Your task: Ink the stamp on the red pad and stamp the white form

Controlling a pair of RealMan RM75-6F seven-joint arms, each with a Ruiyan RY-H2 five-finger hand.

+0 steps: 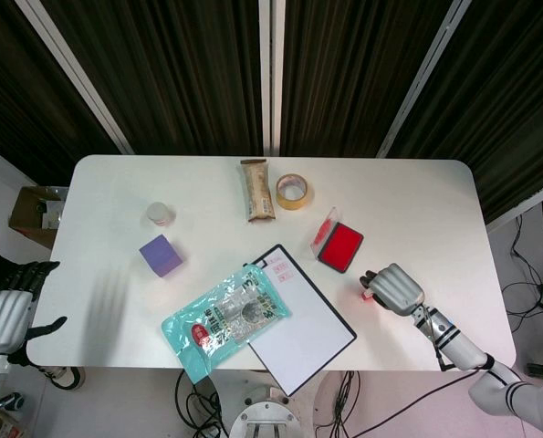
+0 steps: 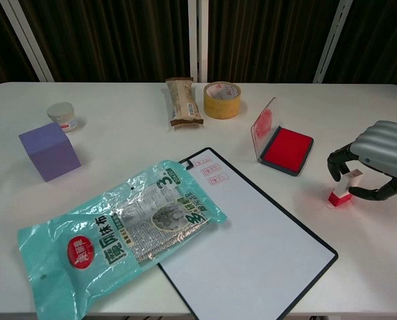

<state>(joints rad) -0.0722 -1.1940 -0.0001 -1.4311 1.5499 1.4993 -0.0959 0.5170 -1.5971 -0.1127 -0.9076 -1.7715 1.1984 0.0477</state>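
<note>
The stamp, white handle on a red base, stands nearly upright on the table right of the ink pad; in the head view the stamp barely shows. My right hand arches over it, holding the handle between fingers and thumb. The red ink pad lies open, its clear lid raised on the left. The white form sits on a black clipboard, with three small red marks near its top corner. My left hand hangs off the table's left edge, fingers apart, holding nothing.
A teal pack of cleaning cloths overlaps the form's left side. A purple cube, a small white jar, a wrapped snack bar and a tape roll stand further back. The table's right edge is close to my right hand.
</note>
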